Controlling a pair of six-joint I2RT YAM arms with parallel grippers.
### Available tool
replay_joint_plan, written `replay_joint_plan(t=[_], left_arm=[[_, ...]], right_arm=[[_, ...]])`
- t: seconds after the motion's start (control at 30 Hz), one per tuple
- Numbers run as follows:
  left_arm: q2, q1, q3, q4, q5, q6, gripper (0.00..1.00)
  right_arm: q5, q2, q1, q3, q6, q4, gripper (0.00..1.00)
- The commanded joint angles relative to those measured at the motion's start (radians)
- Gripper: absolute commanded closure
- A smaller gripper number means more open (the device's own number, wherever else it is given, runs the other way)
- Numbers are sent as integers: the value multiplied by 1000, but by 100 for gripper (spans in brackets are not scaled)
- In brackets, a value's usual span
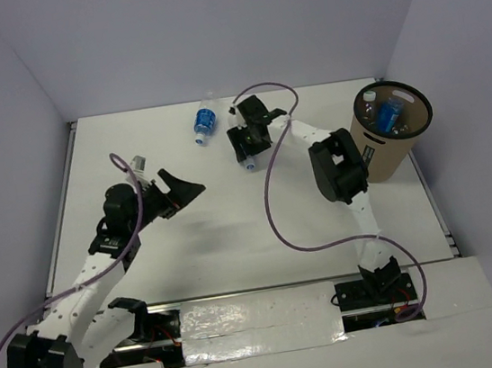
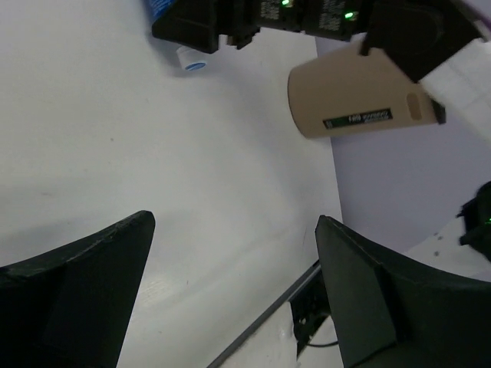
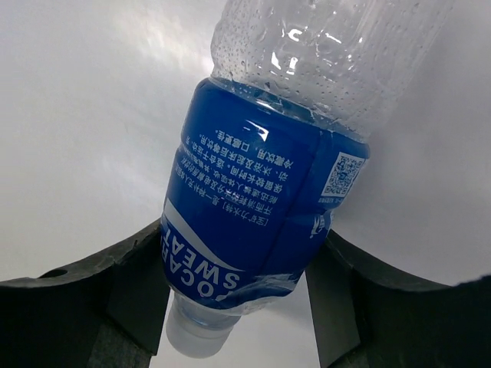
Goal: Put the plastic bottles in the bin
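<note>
The left gripper (image 1: 183, 185) gapes wide, empty, over the table's (image 1: 235, 240) left half. Near the far edge's middle, the right gripper (image 1: 247, 148) pinches a clear plastic blue-labelled bottle (image 3: 245, 222) lying cap toward the near edge, across its jaws; the tan cylindrical cardboard bin (image 1: 377, 159) stands rightward, at the far right corner.

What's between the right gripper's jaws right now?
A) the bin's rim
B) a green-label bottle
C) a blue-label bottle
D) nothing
C: the right wrist view shows the right gripper with one jaw on each side of a blue-label bottle lying on the table.
</note>
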State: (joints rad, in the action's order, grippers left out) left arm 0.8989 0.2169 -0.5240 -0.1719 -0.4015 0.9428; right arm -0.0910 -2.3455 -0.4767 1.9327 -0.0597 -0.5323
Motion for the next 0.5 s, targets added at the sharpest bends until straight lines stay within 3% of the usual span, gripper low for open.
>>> replay_joint_plan(t=[0.0,0.13,0.23,0.33,0.47], left_arm=[[93,84,-42,-139,22,25,0],[221,137,-70,-251,33,47,1],[340,176,-137,-308,23,34,1],[460,203,-231,-351,-8,30,1],[580,226,-320,-497,-60,79,1]], right_arm=[[-82,274,24,-190,3,84,78],[-220,535,46,-528,50,222,84],[-415,714,72,-697,104,261,85],[-588,865,76,-826,178,258,85],[-684,989,73,-905,227,216,85]])
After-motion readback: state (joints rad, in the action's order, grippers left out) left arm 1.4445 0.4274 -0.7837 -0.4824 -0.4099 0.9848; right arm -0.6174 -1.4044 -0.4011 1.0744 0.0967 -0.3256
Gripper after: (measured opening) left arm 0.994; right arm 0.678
